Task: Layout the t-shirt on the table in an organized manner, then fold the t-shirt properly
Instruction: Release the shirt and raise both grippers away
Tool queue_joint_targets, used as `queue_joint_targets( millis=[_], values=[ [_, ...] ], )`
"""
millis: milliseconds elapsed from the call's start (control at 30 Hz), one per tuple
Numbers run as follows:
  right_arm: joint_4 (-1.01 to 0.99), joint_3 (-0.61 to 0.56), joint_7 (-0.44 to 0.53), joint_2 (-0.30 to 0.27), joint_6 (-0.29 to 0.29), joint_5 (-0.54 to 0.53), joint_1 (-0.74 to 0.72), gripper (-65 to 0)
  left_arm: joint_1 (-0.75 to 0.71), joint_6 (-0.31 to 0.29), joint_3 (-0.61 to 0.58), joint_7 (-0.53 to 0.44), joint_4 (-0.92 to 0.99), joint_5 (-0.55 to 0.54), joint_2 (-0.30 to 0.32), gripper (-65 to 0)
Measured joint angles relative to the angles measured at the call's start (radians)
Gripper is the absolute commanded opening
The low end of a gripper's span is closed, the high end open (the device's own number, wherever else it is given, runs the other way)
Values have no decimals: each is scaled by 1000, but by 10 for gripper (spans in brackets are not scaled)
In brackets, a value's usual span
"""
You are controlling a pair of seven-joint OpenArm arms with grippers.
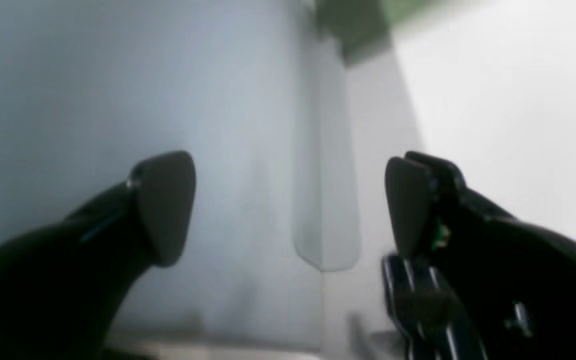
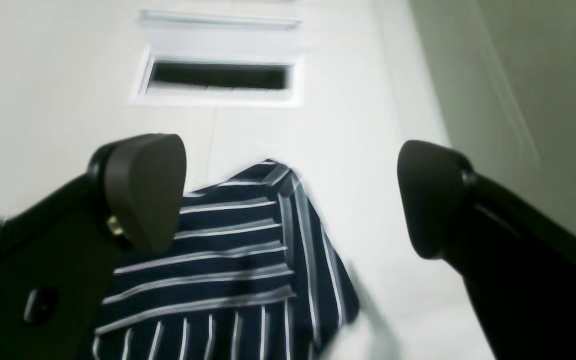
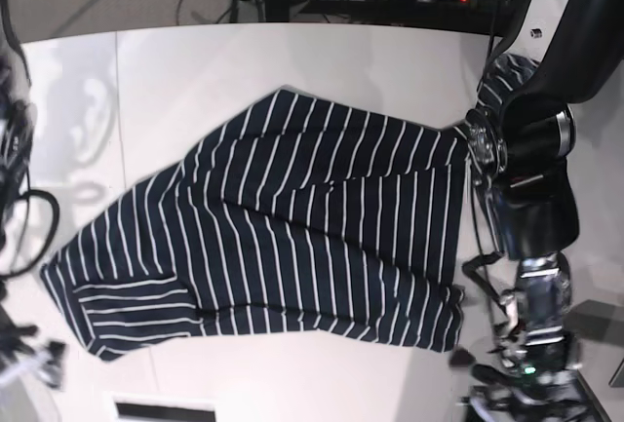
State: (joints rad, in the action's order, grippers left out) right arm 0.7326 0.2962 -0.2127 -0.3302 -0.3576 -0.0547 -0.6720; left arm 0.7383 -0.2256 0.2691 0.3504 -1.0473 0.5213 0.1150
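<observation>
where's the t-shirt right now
In the base view the t-shirt lies spread across the middle of the table, its right edge beside the left arm. In the right wrist view a corner lies below the open right hand.

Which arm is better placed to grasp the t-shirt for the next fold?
Probably the right. The right gripper is open, with a corner of the t-shirt directly ahead between its fingers. The left gripper, also open, sees only a sliver of cloth off-centre.
</observation>
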Motion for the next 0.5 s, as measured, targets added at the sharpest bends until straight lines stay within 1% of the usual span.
queue_joint_targets(
  millis=[67, 100, 133, 167, 200, 267, 300, 367, 400, 500],
  values=[
    [132, 106, -116, 4, 4, 5, 100, -44, -95, -11, -38, 80, -138, -31, 23, -94],
    [211, 149, -164, 10, 2, 13, 163, -44, -183, -47, -62, 112, -217, -35, 33, -94],
    [274, 177, -201, 19, 11, 16, 217, -44, -266, -75, -89, 140, -284, -51, 38, -95],
    [342, 200, -235, 37, 11, 19, 271, -44, -364, -121, -120, 154, -351, -48, 35, -95],
    [392, 215, -253, 56, 9, 16, 313, -44, -441, -146, -142, 160, -395, -53, 25, -95],
    [479, 228, -252, 107, -10, -3, 399, -44, -577, -171, -167, 150, -475, -68, -5, -95],
    [504, 228, -253, 132, -13, -8, 433, -44, -613, -170, -169, 143, -500, -76, -7, -95],
    [537, 229, -258, 165, -13, -2, 503, -44, -653, -152, -162, 139, -531, -66, 10, -95],
    [548, 229, -264, 174, -12, 1, 533, -44, -667, -139, -154, 140, -545, -57, 23, -95],
    [575, 230, -261, 194, -10, 3, 586, -44, -733, -138, -147, 145, -602, -54, 33, -95]
  ],
)
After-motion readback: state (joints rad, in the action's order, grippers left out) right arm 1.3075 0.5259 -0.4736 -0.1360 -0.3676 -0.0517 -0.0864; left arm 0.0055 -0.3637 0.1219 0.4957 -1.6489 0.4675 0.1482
